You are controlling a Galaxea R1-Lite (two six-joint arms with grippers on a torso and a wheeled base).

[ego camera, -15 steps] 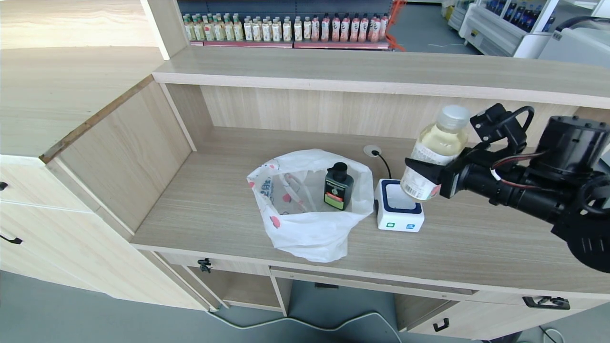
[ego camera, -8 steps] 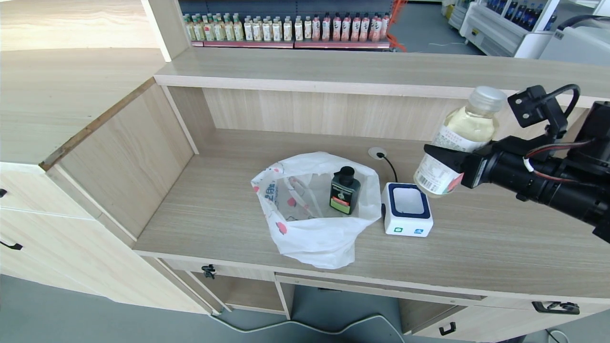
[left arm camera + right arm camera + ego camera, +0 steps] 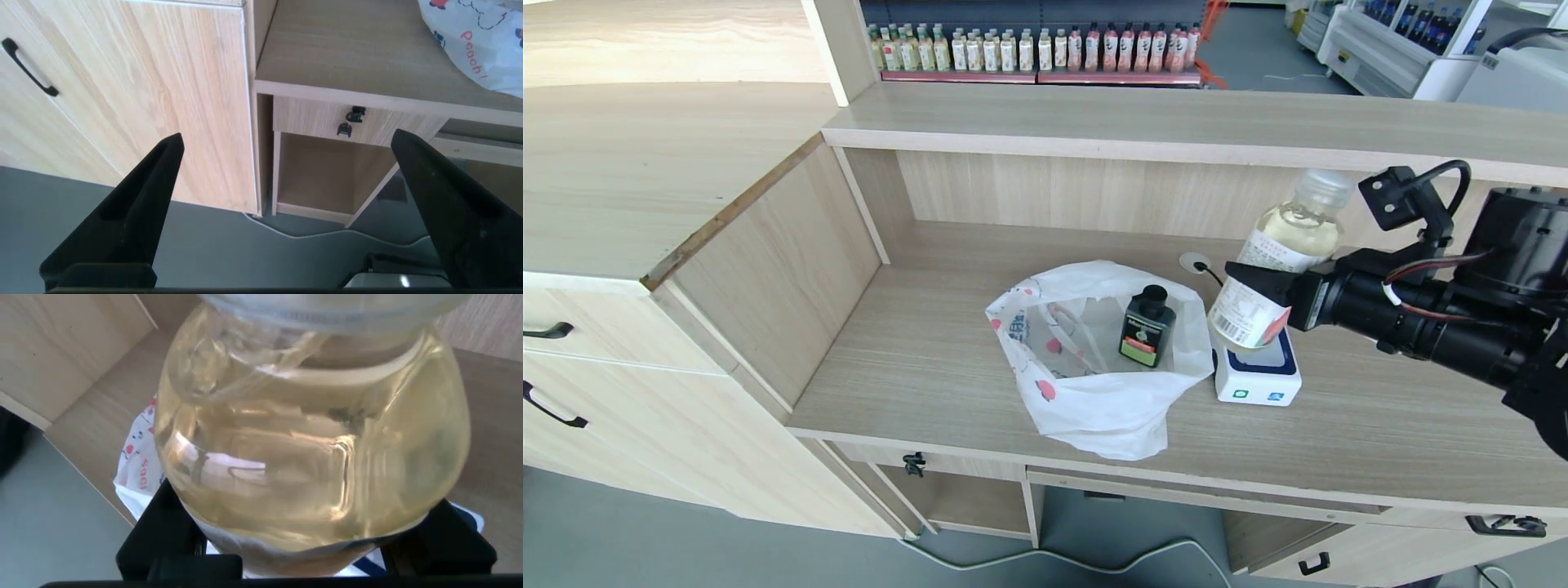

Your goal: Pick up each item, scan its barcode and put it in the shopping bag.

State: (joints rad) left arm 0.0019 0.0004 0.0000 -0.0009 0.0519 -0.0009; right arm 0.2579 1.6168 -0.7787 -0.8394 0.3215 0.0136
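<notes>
My right gripper (image 3: 1258, 290) is clamped on the bottle (image 3: 1278, 261), pads on the lower labelled part of its body. The bottle is held off the desk (image 3: 947, 359), tilted, with its base over the back of the scanner (image 3: 1258, 380) and its cap leaning toward the desk's back wall. In the right wrist view the bottle (image 3: 319, 457) is clear plastic, nearly full of pale yellow liquid. I judge it fairly heavy for its size, smooth, with walls that give under a squeeze. The label band looks the best hold: less slick than bare plastic, and near the heavy end. A hold by the neck would likely let it swing. The shopping bag (image 3: 1094, 392) sits just beside the scanner on its left, near the desk's front edge. It is thin, soft film with its mouth open upward. A dark bottle (image 3: 1147, 335) stands inside, against the side nearest the scanner. The bag's rim will probably fold if brushed, so the bottle should go in base first, clear of the dark bottle. My left gripper (image 3: 286, 204) hangs with fingers wide apart, holding nothing, out in front of the desk, facing the cabinet fronts (image 3: 163, 98).
</notes>
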